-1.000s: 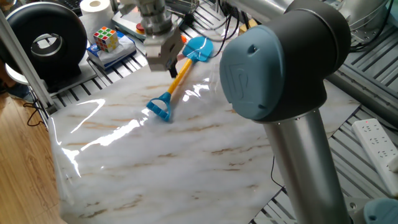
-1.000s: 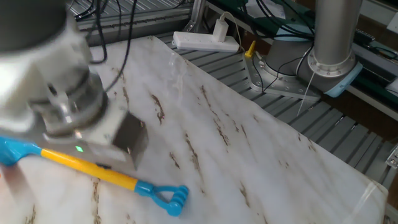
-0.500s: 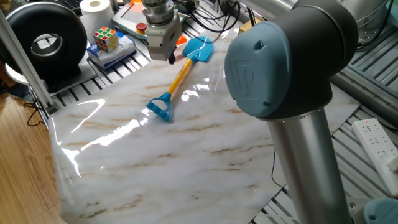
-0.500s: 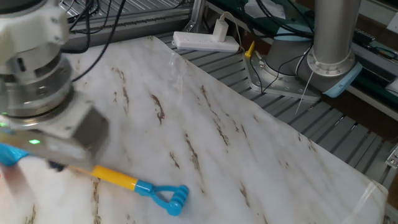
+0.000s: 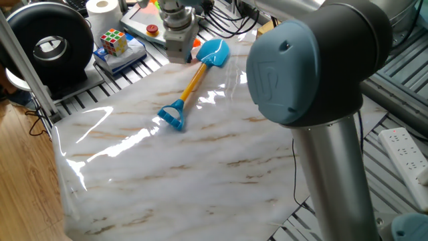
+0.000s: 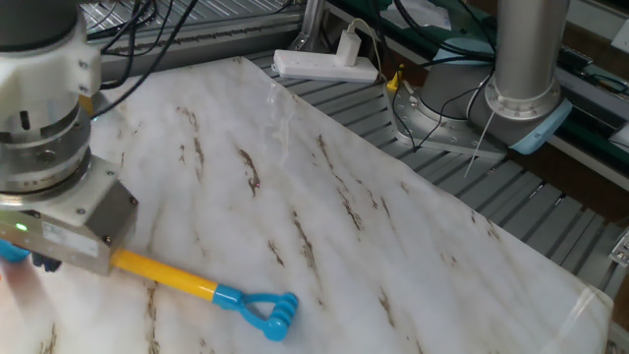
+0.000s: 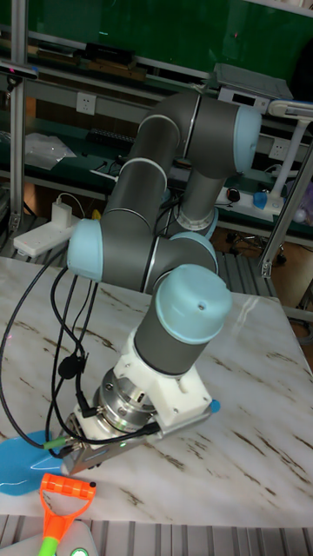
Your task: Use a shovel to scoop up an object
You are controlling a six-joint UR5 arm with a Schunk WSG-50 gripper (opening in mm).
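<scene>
My end effector [image 5: 179, 55] hangs low over the far end of the marble-patterned desk [image 5: 187, 167], just beside the light-blue blade of the shovel [image 5: 196, 81]; its fingers are hidden under the housing in every view, so I cannot tell how far open it is or whether it grips anything; the shovel lies flat, orange-yellow shaft running toward the desk's middle, blue loop end [image 6: 270, 312] nearest the centre; the block I am meant to scoop is not visible in any view; to take the shovel well I judge I should close across the shaft, squarely; open desk spreads wide beyond the loop end, but the blade sits near the desk edge, close to an orange handle and cables [image 5: 231, 23], so room there is tight.
</scene>
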